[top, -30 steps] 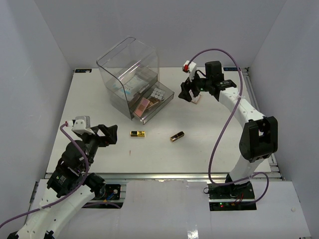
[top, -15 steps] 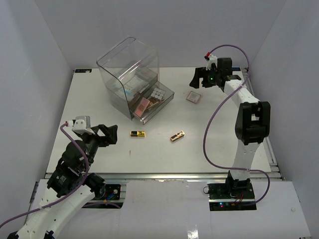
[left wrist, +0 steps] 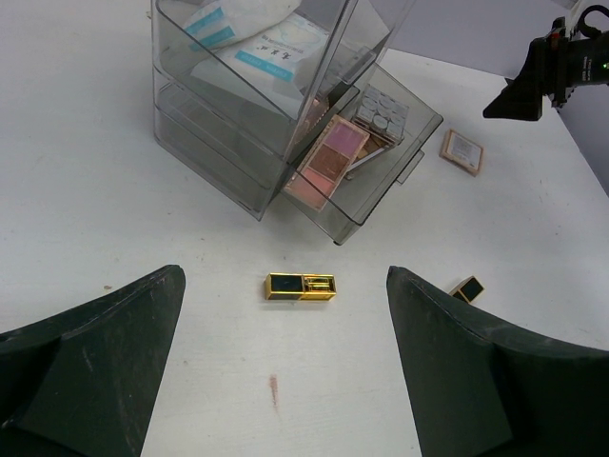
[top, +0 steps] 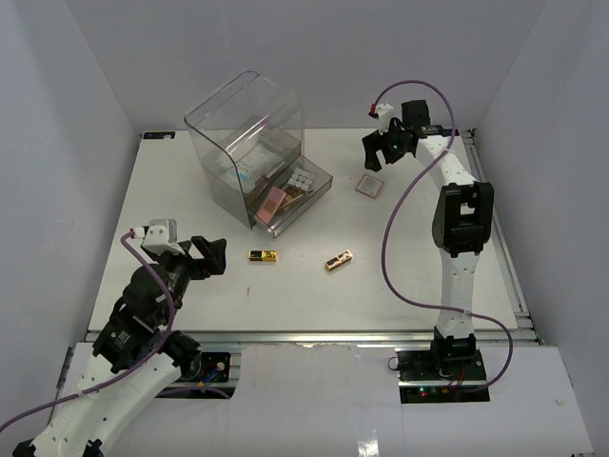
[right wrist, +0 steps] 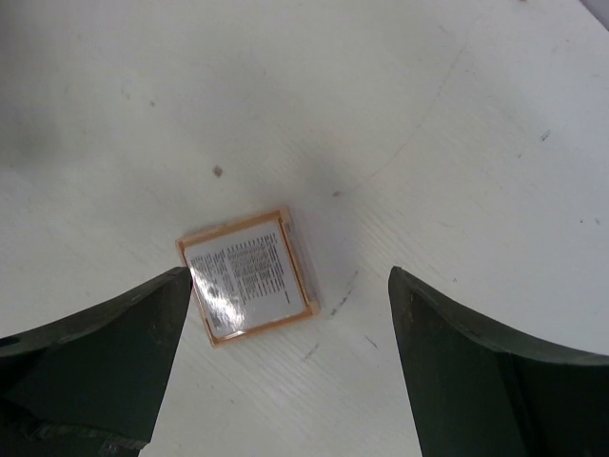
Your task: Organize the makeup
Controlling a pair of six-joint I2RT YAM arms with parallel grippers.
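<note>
**While both grippers hang open: makeup partly boxed, three pieces loose**

**Top external.** As viewed from above, a clear acrylic drawer box (top: 249, 119) is stood at the far left of the white table (top: 419, 276), with its bottom drawer (top: 309, 202) pulled out toward the middle. Two small gold-and-black rectangular cases are noted loose in front of the box. One case (top: 264, 255) is nearer the left arm and the other (top: 337, 260) lies to its right, well apart. A small square peach-framed palette (top: 368, 186) is noted to the right of the drawer. The right gripper (top: 374, 157) is held above the far side, just beyond that palette, with fingers spread and nothing held. The left gripper (top: 209, 259) is held high at the near left, fingers wide and empty.

**Left wrist.** Flat pink and brown rectangular palettes (left wrist: 328, 157) and a grey square palette (left wrist: 379, 109) are seen in the open drawer. White-and-teal flat packets (left wrist: 243, 38) are seen in an upper compartment. The nearer case is framed between the two dark fingers (left wrist: 105, 362), apart from both. A reddish smear (left wrist: 274, 388) is marked on the table.

**Right wrist.** The peach-framed palette is seen label side up on the table, below the gap between the wide-set fingers (right wrist: 95, 362). It lies nearer the picture-left finger; neither finger touches it.
</note>
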